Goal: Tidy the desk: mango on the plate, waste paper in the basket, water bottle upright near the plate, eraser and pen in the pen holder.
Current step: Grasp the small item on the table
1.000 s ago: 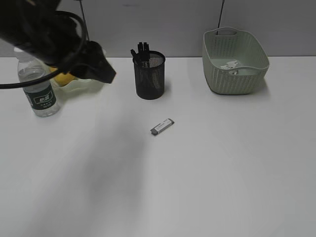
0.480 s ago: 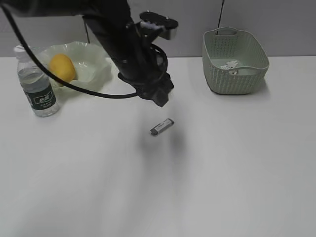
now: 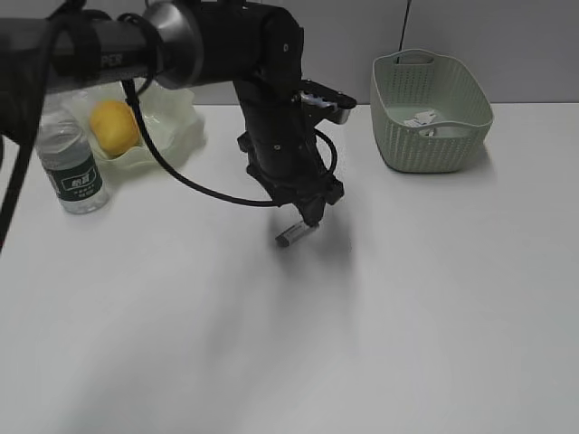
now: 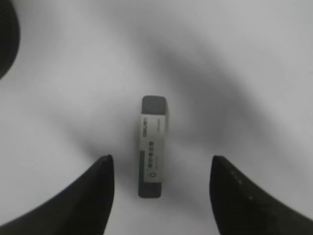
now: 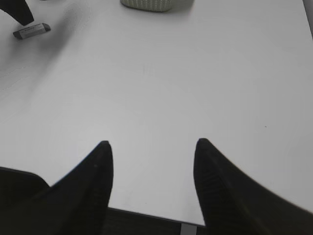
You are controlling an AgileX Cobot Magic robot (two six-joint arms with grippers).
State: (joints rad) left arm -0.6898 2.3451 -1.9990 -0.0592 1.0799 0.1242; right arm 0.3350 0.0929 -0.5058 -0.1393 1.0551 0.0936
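The eraser point(image 3: 296, 234), a small grey bar with a white sleeve, lies flat on the desk point(image 3: 434, 298) at its middle. My left gripper point(image 3: 309, 213) hangs just above its far end, open. In the left wrist view the eraser point(image 4: 153, 147) lies lengthwise between the open fingers point(image 4: 160, 161), untouched. The mango point(image 3: 113, 127) sits in the plate point(image 3: 176, 127). The water bottle point(image 3: 71, 167) stands upright beside the plate. The waste paper point(image 3: 422, 120) lies in the basket point(image 3: 432, 145). The pen holder and pen are hidden behind my left arm. My right gripper point(image 5: 153, 143) is open and empty over the desk's near edge.
The left arm point(image 3: 271, 108) and its cables stretch from the far left across the back of the desk. The right wrist view shows the eraser point(image 5: 32, 30) far to the upper left and the basket's base point(image 5: 146, 4) at the top.
My left arm has swung from the far left to the middle and come down over the eraser. It now hides the pen holder and uncovers the plate and mango.
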